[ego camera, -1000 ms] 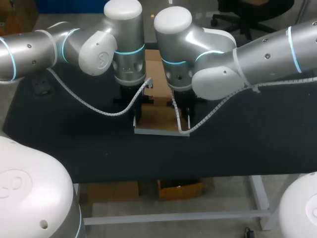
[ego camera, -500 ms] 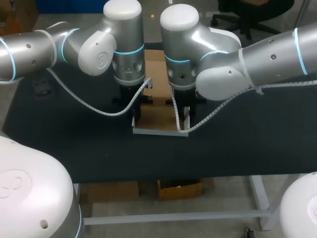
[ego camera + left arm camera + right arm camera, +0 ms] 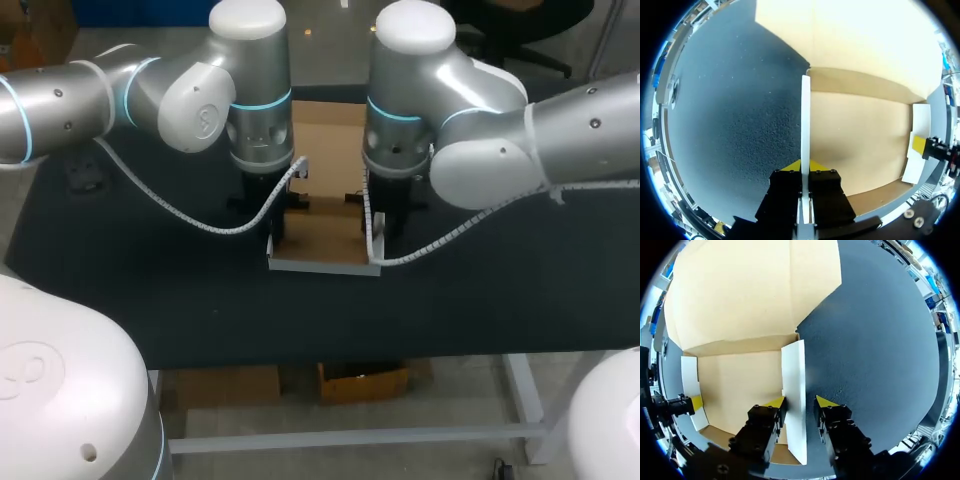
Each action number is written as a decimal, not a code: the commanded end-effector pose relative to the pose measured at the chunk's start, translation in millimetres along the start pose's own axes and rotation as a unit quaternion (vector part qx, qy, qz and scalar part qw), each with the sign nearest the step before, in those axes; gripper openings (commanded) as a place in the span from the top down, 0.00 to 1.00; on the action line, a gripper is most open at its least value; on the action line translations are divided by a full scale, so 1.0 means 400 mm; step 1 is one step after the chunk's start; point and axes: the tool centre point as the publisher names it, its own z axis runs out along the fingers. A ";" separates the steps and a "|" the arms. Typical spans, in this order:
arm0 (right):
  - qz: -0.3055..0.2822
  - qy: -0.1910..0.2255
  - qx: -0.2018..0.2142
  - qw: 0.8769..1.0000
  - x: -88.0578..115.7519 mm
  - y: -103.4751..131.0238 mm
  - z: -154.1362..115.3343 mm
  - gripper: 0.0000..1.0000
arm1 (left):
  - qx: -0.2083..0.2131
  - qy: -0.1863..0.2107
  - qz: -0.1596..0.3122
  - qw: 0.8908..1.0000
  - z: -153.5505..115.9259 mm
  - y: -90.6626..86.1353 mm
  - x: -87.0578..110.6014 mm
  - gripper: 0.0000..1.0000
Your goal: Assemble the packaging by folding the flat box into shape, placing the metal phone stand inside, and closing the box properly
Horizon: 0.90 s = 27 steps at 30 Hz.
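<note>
Half-formed cardboard box (image 3: 320,235) on the table (image 3: 150,280). The left gripper (image 3: 805,167) clamps the raised left wall (image 3: 805,120); the right gripper (image 3: 800,401) stands unclenched astride the right wall (image 3: 794,380). The board appears light, thin and crease-prone: best held low on a wall, near its fold.

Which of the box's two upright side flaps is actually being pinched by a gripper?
The left side flap: the left gripper is shut on it. The right side flap merely stands inside the open right gripper.
</note>
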 end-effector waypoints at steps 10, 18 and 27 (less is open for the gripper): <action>-0.025 0.079 0.009 0.997 -0.025 -0.014 -0.027 0.66 | 0.000 -0.002 0.000 1.000 -0.002 0.000 0.001 1.00; -0.041 0.116 0.018 0.992 -0.033 -0.008 -0.029 0.69 | 0.000 -0.002 0.000 1.000 -0.002 0.000 0.001 1.00; -0.083 0.130 0.041 0.987 -0.021 -0.004 -0.012 0.81 | 0.000 -0.002 0.000 1.000 -0.002 0.000 0.001 1.00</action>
